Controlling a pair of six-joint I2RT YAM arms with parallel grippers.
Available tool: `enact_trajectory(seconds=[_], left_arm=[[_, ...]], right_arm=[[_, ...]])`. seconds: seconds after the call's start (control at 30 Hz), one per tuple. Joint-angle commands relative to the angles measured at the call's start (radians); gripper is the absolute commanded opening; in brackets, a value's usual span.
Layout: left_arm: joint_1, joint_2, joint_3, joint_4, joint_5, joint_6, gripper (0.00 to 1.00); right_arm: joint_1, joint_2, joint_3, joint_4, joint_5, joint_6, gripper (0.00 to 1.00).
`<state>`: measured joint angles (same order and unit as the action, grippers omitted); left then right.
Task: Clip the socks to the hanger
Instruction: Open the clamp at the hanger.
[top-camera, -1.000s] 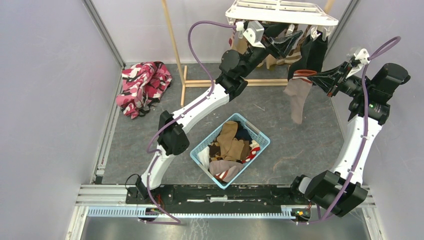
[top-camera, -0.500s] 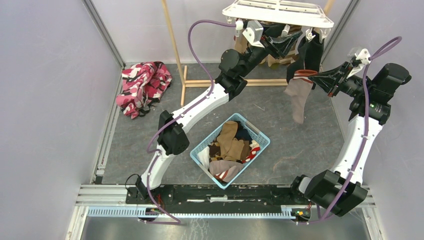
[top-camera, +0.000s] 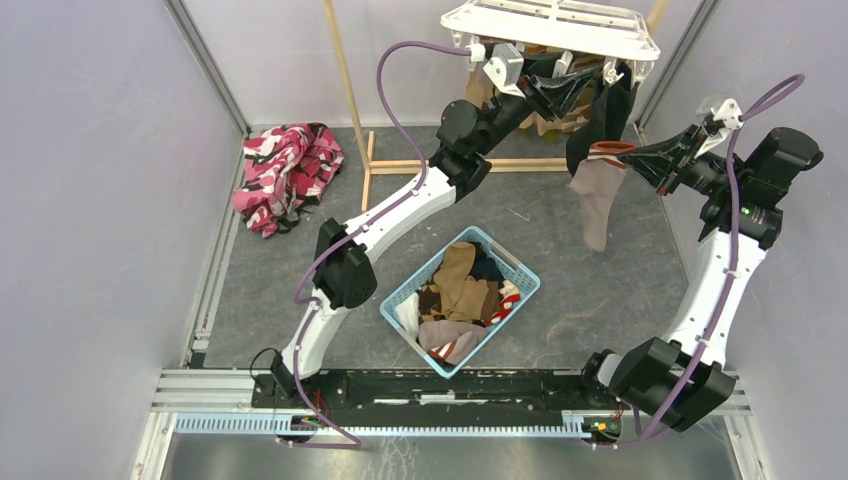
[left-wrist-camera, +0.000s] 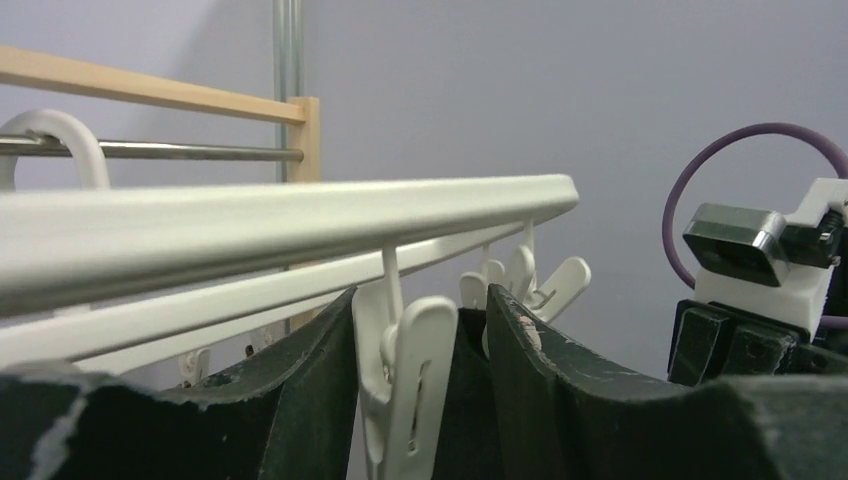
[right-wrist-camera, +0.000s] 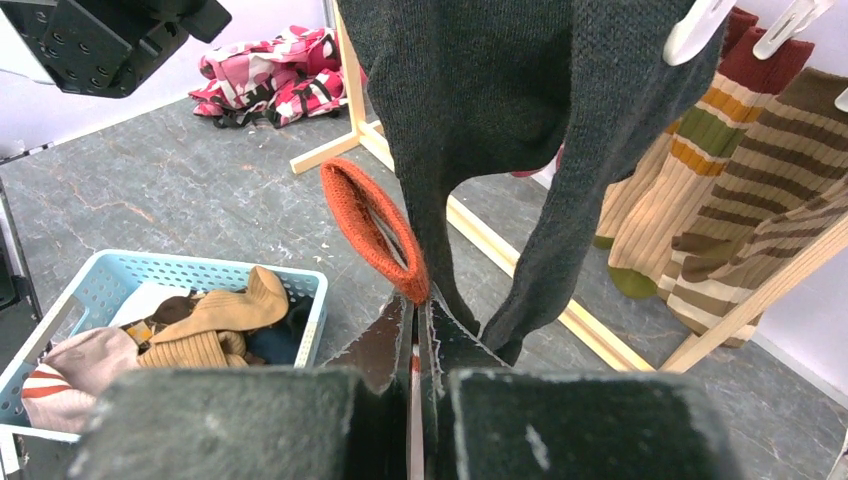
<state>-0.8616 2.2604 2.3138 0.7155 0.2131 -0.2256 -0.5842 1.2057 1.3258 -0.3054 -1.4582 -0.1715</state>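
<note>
The white hanger (top-camera: 550, 22) hangs at the top with dark and striped socks (top-camera: 600, 105) clipped under it. Raised under its bars, my left gripper (top-camera: 568, 88) is open, and its fingers straddle a dangling white clip (left-wrist-camera: 412, 385). The left finger touches the clip, while a narrow gap shows at the right finger (left-wrist-camera: 560, 390). My right gripper (top-camera: 628, 152) is shut on the orange cuff (right-wrist-camera: 372, 222) of a sock whose taupe body (top-camera: 597, 205) hangs below. A dark grey sock (right-wrist-camera: 470, 120) hangs just beyond the right gripper (right-wrist-camera: 418, 298).
A light blue basket (top-camera: 520, 272) holding several socks sits on the floor between the arms. A pink patterned cloth (top-camera: 287, 172) lies at the left. The wooden frame stand (top-camera: 350, 100) rises behind the hanger. Striped socks (right-wrist-camera: 760, 170) hang to the right.
The hanger and its dark sock have swung a little to the left. My left gripper has followed under it and its jaws have narrowed round the clip. The right arm holds still.
</note>
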Motion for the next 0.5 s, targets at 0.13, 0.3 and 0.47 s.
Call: enact_trajectory(seconds=[0.13,0.3,0.47], left_arm=[[0.029,-0.087,-0.054,0.073,0.013,-0.098,0.54],[0.040,-0.083,-0.050,0.103,0.028,-0.145,0.55],[0.044,-0.074,-0.030,0.108,0.050,-0.168,0.55]], right_arm=[[-0.008,0.008,0.061,-0.013,-0.022,-0.030,0.00],[-0.010,0.015,0.070,-0.045,-0.028,-0.055,0.00],[-0.015,0.017,0.072,-0.050,-0.033,-0.059,0.00]])
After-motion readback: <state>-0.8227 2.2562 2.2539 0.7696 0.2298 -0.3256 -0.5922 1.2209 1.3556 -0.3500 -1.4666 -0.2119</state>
